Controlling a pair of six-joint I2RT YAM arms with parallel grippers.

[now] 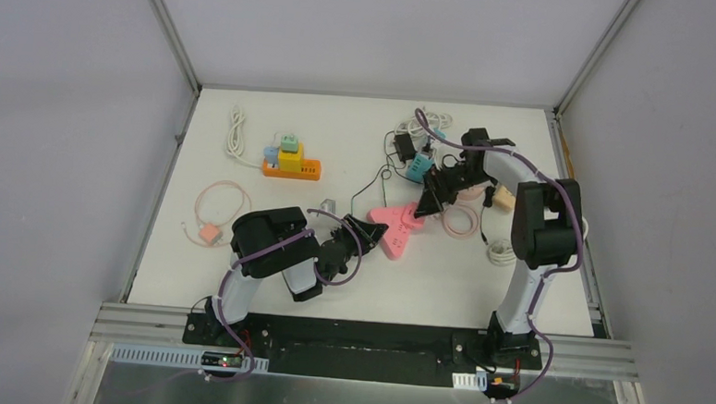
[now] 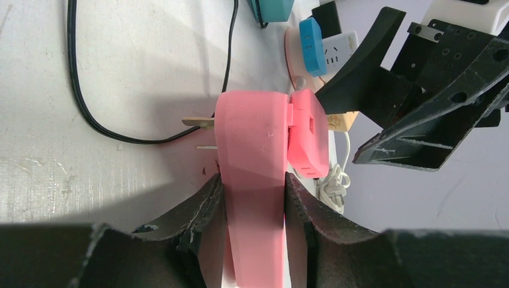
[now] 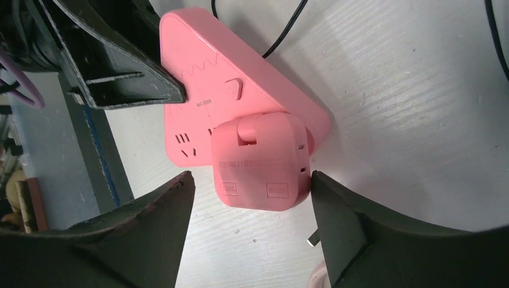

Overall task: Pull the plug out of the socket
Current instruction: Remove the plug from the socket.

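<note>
The right pincer point(image 3: 251, 180) straddles the plug point(image 3: 261, 162), jaws open, not yet gripping; the left pincer point(image 2: 253, 180) clamps the socket point(image 2: 252, 138), bracing it.

Socket point(image 3: 204, 57) smooth pink plastic; plug point(image 3: 261, 162) same, matt; table point(image 3: 396, 120) white, grainy.

Pink triangular plastic socket block point(image 1: 388, 233) sits mid-table, right of centre, with its outlet face and rocker switch up. Flat metal pins point(image 2: 198, 122) stick out of its back. Can't tell if they touch the surface. Pink rounded-square plastic plug point(image 3: 261, 159) is fully seated on the face, at one corner.
</note>
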